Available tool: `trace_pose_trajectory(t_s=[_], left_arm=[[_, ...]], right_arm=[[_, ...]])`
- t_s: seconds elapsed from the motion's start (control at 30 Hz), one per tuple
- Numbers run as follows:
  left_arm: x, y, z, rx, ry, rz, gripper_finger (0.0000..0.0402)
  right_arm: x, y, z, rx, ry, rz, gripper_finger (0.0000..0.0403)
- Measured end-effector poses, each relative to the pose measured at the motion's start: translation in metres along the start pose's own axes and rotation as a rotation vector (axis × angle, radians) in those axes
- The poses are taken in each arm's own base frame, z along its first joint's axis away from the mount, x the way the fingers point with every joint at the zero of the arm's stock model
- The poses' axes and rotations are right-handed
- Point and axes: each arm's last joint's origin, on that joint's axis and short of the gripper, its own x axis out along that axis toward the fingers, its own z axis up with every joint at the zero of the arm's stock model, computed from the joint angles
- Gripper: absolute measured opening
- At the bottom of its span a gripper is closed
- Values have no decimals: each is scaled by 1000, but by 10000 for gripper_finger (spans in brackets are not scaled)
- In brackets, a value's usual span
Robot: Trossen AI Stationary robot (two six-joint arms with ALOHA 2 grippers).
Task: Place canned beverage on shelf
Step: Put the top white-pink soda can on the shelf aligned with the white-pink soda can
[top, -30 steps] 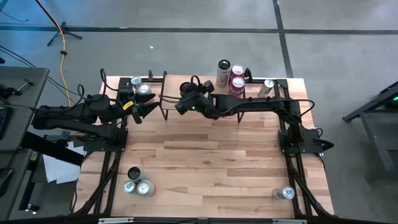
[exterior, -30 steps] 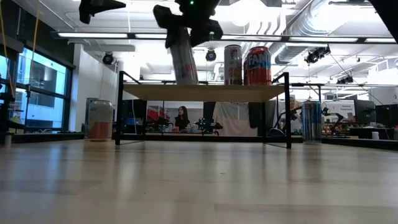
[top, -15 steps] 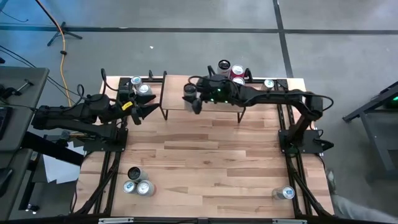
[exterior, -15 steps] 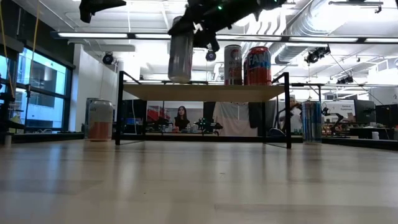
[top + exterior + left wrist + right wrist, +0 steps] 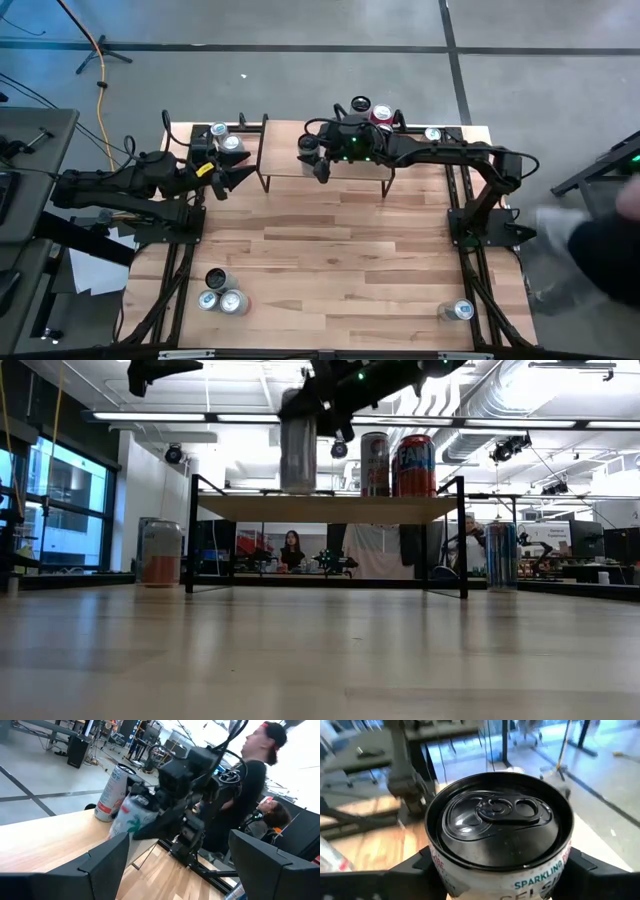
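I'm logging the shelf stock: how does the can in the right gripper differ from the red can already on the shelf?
The held can is silver-grey; the red can is red with lettering. The held can sits in the right gripper over the left part of the shelf; the red can stands free near its right end, beside another can. Whether the held can touches the plank is unclear. Both are upright.

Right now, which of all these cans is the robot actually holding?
The silver can clamped in the right gripper, held upright just above the shelf; every other can stands free, untouched.

Glossy metal can point(image 5: 500, 840), light wood shelf point(image 5: 325, 508)
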Motion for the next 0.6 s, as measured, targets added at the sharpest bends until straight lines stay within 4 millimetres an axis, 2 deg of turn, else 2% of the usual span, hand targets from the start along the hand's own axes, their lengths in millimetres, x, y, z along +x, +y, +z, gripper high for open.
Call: trace_pose_trajectory(t_s=[0.1,0.33,0.6], left_arm=[[0,0,0,-2,-3,-1,303],[0,0,0,-1,-5,0,303],[0,0,0,-1,-5,1,303]], right_arm=[[1,-1,-2,0,18,-7,243],[0,-1,-3,-25,30,-15,334],[0,-2,-3,-45,34,-54,348]])
